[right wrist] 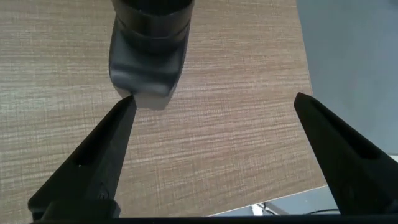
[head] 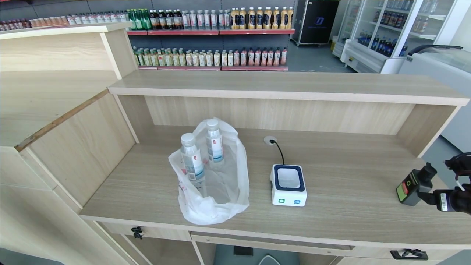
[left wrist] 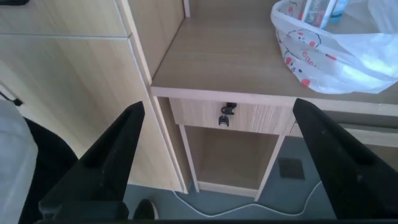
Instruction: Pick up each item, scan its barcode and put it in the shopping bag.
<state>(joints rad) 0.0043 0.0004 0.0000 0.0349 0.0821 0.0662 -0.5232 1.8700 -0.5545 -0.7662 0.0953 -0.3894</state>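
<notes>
A white plastic shopping bag (head: 220,191) stands open on the wooden counter (head: 349,184), left of the middle. Two clear bottles with white caps, one in front (head: 192,158) and one behind (head: 214,141), stand upright inside it. To the bag's right sits the white barcode scanner (head: 289,184) with a dark blue rim, its cable running back to a hole. My right gripper (right wrist: 214,99) hangs open over the counter's right end, nothing between its fingers. My left gripper (left wrist: 217,104) is open and empty, high in front of the counter's left corner, with the bag (left wrist: 336,56) on the counter.
A dark grey rounded object (right wrist: 149,56) sits just off one right fingertip; it is a device with a green-and-red screen. A raised shelf (head: 287,86) backs the counter and a wooden wall (head: 92,147) closes its left side. A drawer with a key (left wrist: 225,115) lies under the front edge.
</notes>
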